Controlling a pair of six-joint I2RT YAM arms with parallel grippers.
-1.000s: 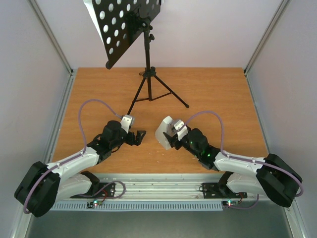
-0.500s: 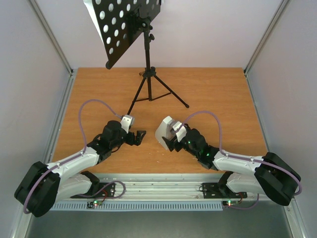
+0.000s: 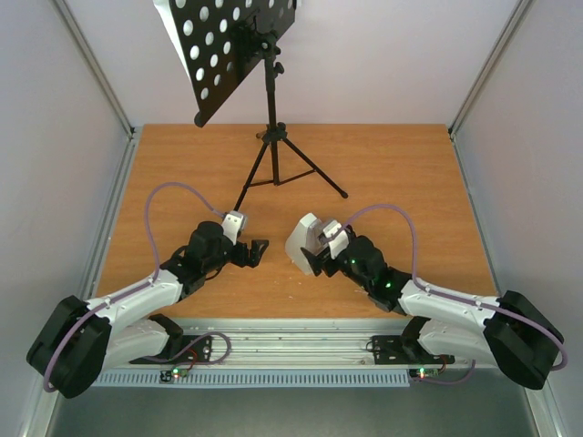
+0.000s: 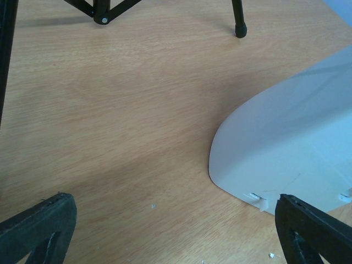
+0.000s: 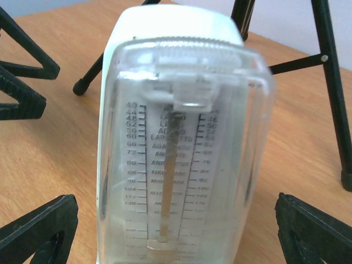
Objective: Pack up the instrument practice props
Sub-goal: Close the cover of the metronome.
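Metronome (image 5: 181, 137) scale legible: right wrist only | left end effector (image 4: 171, 220) spread | right end effector (image 5: 176, 220) spread astride it

The left arm (image 3: 137, 296) and right arm (image 3: 451, 308) share white shells and bulky black joints. A lilac cable (image 3: 173, 188) loops along each. Their fingers (image 4: 38, 228) are matte black, triangular, ridged.

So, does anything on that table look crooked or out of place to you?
The music stand's desk looks askew: it slants down to the left of its pole instead of sitting level. The white metronome sits between the right gripper's open fingers, seemingly undamaged. Nothing spilled.
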